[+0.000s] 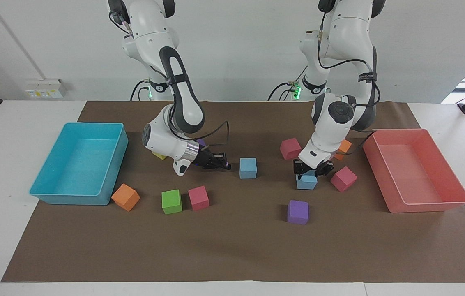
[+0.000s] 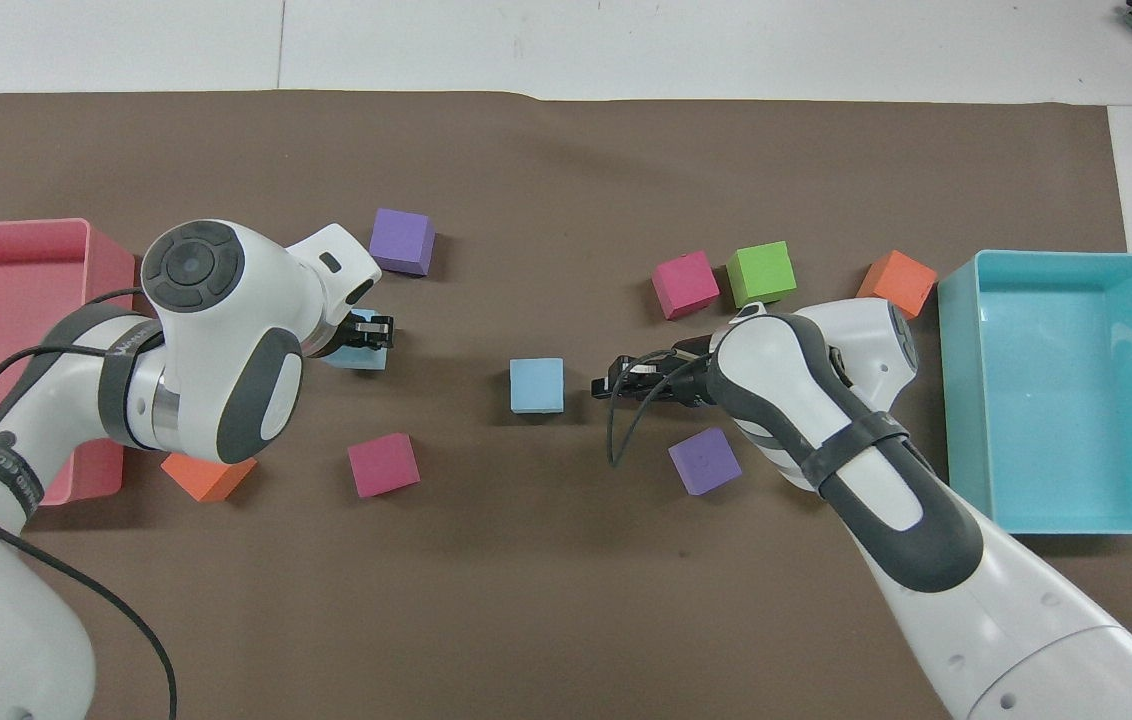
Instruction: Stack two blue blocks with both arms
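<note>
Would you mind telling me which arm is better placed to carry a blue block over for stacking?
Probably the left: the left gripper is shut on a blue block, while the right gripper waits beside the other blue block.

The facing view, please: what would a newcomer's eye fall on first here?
Probably the left gripper, closed on a blue block near the pink tray at the left arm's end of the table. The right gripper lies low beside the second blue block at mid-table. A turquoise tray sits at the right arm's end.
</note>
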Motion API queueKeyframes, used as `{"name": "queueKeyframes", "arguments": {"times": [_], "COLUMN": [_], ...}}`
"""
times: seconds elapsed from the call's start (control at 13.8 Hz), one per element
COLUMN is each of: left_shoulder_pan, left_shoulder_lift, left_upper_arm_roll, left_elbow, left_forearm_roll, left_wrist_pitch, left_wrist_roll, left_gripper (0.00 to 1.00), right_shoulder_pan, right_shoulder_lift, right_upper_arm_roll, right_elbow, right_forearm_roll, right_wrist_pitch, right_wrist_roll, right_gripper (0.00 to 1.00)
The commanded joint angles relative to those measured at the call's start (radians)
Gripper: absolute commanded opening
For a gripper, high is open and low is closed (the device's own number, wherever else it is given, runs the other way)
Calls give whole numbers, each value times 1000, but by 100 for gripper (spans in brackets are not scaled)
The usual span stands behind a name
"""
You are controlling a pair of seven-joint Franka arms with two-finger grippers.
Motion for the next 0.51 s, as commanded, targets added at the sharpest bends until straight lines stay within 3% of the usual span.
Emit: {"name": "queueKeyframes", "arguments": {"times": [0.0, 0.43], "left_shoulder_pan": [-77, -225], "left_shoulder_lift": [1, 30], "left_upper_arm_roll": [10, 5], "left_elbow": [90, 160], "left_forearm_roll": [4, 31], "left_wrist_pitch": [-86, -81], "left_wrist_roll": [-151, -357], "left_gripper": [21, 19], "right_shoulder_pan": [-7, -7], "right_shoulder_lift": [0, 0], "right_upper_arm_roll": [7, 7], "right_elbow": [-6, -6], "right_forearm_roll": [34, 34], "right_wrist_pitch": [6, 6], "right_wrist_roll": [-11, -11], "right_gripper": [0, 0]}}
